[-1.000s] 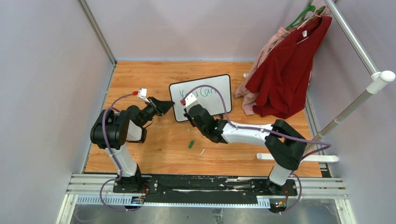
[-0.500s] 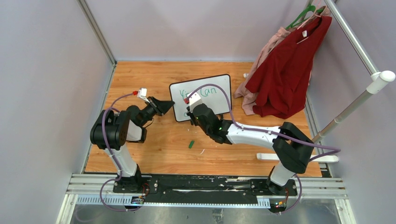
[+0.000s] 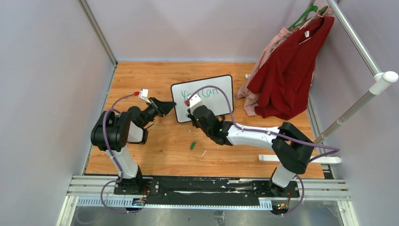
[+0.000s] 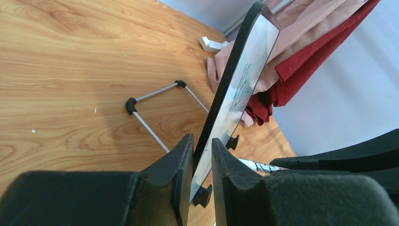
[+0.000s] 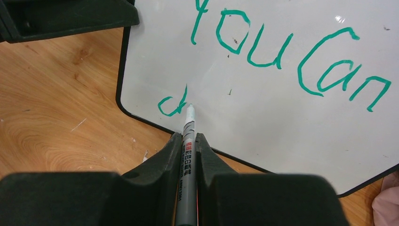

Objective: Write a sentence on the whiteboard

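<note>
My left gripper (image 4: 202, 147) pinches the small black-framed whiteboard (image 5: 282, 122) steady near the wooden table's (image 3: 141, 80) far edge so the slim marker (image 5: 187, 141) clamped in my right gripper (image 5: 188, 139) can add to the green lettering (image 5: 277, 52).

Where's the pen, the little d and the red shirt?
pen (image 5: 187, 141): right wrist view, barrel between the jaws.
letter d (image 5: 185, 94): right wrist view, its upright stroke.
red shirt (image 3: 287, 80): top view, middle of the cloth.

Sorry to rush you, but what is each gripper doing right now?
The left gripper is closed on the whiteboard edge.
The right gripper is closed on the marker.
</note>
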Robot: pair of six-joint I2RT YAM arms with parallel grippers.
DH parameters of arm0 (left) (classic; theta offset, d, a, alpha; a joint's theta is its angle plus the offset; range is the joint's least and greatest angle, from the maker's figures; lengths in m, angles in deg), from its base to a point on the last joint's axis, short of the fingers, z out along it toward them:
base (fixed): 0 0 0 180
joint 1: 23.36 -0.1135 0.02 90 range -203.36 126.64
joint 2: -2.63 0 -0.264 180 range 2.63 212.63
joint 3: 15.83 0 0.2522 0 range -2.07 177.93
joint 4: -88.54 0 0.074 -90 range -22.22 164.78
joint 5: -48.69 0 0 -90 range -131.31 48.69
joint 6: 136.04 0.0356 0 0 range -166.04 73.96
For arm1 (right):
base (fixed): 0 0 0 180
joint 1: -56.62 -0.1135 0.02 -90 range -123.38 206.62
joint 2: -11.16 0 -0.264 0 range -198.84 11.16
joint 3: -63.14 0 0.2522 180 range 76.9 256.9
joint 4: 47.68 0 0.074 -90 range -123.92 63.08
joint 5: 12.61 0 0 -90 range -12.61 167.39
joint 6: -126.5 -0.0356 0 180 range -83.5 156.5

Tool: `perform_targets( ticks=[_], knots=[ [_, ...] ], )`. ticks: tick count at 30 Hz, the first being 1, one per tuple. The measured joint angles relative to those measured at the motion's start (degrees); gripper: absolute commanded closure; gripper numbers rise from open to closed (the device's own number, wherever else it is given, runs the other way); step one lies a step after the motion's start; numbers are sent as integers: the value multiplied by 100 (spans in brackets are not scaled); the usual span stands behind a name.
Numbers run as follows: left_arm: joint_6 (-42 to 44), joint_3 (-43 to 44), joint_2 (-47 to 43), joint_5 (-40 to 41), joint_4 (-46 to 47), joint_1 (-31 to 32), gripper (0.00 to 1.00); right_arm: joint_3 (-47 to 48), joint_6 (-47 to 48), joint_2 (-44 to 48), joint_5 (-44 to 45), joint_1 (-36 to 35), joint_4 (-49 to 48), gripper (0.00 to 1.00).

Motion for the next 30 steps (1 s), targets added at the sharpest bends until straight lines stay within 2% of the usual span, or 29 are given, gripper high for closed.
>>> perform_targets(
  ticks=[30],
  knots=[
    [4, 0, 0, 11, -4, 0, 74, -107, -153, -256, 0, 87, 9, 100]
  ],
)
